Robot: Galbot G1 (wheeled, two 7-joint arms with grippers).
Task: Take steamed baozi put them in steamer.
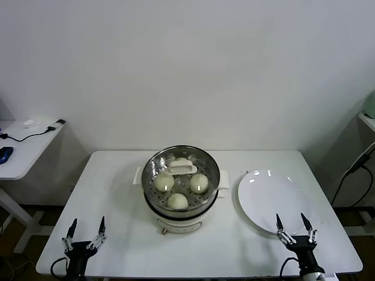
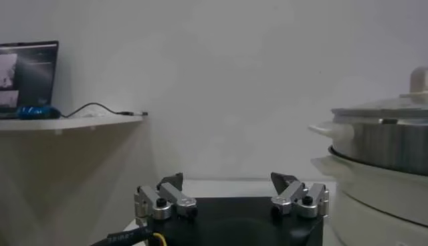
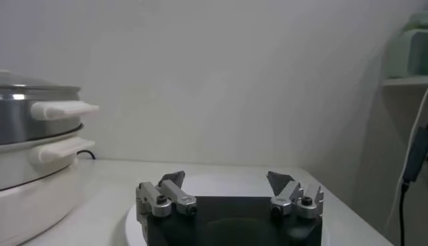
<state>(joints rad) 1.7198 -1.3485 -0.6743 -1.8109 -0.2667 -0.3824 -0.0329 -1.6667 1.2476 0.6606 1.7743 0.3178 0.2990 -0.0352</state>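
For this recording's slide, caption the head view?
Four baozi under the lidded steamer; empty plate beside; both grippers open.

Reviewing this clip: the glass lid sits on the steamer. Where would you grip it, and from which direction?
Grip the white handle on top of the glass lid, coming straight down from above. It is a raised bar standing proud of the dome, and the lid lies flat over the steamer, so the smooth rim likely offers no purchase. Both the left gripper and right gripper stand open near the table's front edge.
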